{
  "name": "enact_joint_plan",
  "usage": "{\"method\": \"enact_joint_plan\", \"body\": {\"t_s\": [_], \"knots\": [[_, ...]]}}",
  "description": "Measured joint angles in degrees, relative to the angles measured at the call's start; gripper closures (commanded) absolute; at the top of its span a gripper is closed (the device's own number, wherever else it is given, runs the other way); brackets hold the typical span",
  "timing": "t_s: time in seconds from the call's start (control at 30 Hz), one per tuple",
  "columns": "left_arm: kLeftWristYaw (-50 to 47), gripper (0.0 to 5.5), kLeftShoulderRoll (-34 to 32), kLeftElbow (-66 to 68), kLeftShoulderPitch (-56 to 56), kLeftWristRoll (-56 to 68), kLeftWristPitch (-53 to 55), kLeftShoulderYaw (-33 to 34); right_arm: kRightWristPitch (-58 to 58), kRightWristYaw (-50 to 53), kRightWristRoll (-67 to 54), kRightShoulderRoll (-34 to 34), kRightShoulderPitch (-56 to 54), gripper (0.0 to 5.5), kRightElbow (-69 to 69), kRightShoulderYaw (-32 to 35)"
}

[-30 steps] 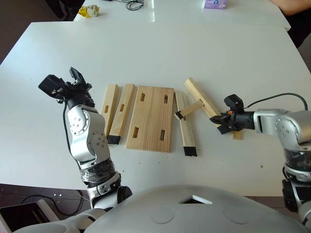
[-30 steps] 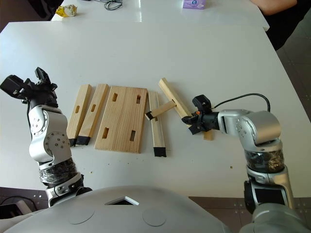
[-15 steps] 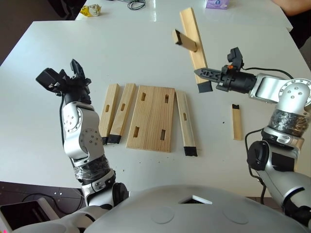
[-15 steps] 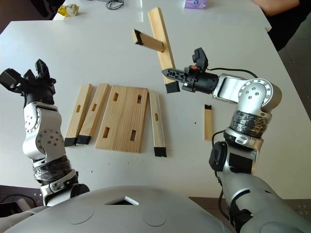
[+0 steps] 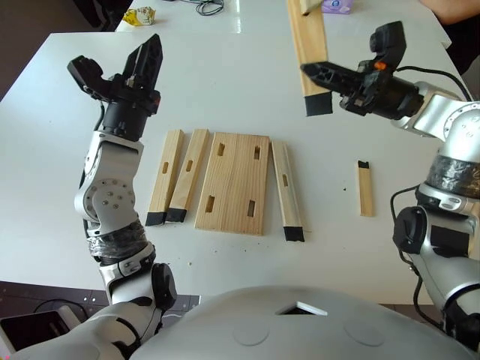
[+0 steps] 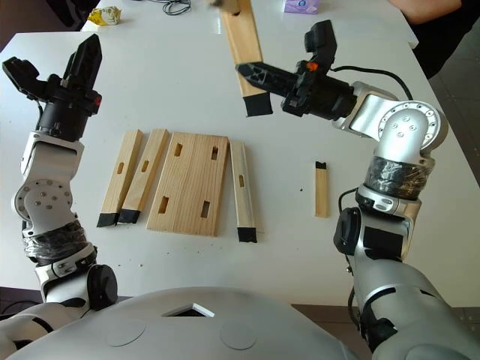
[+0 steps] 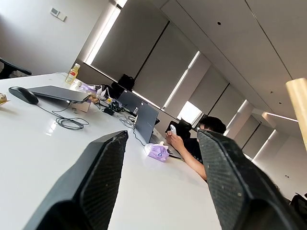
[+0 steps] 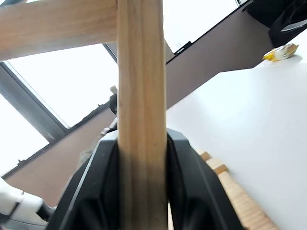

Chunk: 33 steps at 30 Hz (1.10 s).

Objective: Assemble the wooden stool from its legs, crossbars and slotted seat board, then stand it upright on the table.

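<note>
The slotted seat board (image 5: 232, 184) lies flat mid-table. Two legs (image 5: 166, 176) (image 5: 187, 176) rest side by side to its left, and a third leg (image 5: 286, 191) lies along its right edge. A short crossbar (image 5: 364, 187) lies alone farther right. My right gripper (image 5: 319, 75) is shut on a fourth leg (image 5: 306, 41) near its black-tipped end, holding it high over the far half of the table. In the right wrist view a crossbar (image 8: 57, 24) sticks out sideways from that leg (image 8: 141, 72). My left gripper (image 5: 146, 67) is raised left of the parts, open and empty, with its fingers (image 7: 103, 182) spread.
A yellow wrapper (image 5: 139, 15), cables (image 5: 206, 7) and a purple pack (image 5: 334, 6) sit on a second table (image 5: 247, 22) behind. The white table (image 5: 90, 150) has bare surface left, right and in front of the parts.
My right gripper has lifted the leg with its crossbar higher, so its top now leaves the view. My left arm has risen, its gripper now pointing up and forward.
</note>
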<state>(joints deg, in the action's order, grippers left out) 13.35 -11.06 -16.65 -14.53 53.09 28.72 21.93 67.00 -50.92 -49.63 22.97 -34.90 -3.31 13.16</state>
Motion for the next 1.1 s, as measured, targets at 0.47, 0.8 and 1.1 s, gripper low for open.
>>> {"method": "enact_joint_plan", "body": {"t_s": [0.47, 0.8, 1.1], "knots": [[2.62, 2.80, -4.27, -1.90, 1.35, 3.27, 4.20, -1.75, -20.58, -10.52, 9.45, 8.13, 8.44, 4.43, -5.31, -9.19], [9.47, 2.80, -10.41, -5.30, 1.78, 8.15, 8.36, -2.41, -28.29, -13.85, 13.45, 9.94, 5.95, 4.43, -1.20, -11.83], [22.35, 1.94, -16.34, -8.82, 1.85, 11.15, 10.64, -5.51, -8.60, -24.38, -1.60, 14.38, 0.15, 4.43, 4.94, -10.73]]}}
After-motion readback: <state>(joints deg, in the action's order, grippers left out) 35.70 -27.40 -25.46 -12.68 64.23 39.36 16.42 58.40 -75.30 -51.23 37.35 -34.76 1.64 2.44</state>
